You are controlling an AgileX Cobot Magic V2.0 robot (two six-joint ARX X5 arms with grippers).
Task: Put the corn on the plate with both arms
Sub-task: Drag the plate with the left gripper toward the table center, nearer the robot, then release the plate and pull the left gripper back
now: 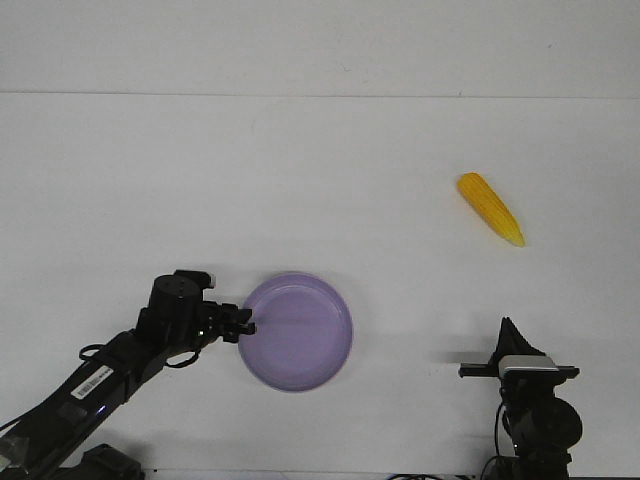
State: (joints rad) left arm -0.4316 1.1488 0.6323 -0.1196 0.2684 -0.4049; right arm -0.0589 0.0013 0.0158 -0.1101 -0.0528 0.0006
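Observation:
The corn (491,208) is a yellow-orange cob lying on the white table at the right, its paler tip pointing toward the near right. The lavender plate (330,345) is held tilted by my left gripper at the near centre, with nothing on it. My left gripper (242,324) is at the plate's left rim, with its fingertips close together on the edge. My right gripper (512,340) is low at the near right, pointing away from me, well short of the corn. It shows edge-on, with its jaws shut on nothing.
The white table (320,180) runs back to a pale wall at the far edge. Apart from the plate, only the corn lies on it. The left arm (100,380) reaches in from the near left corner.

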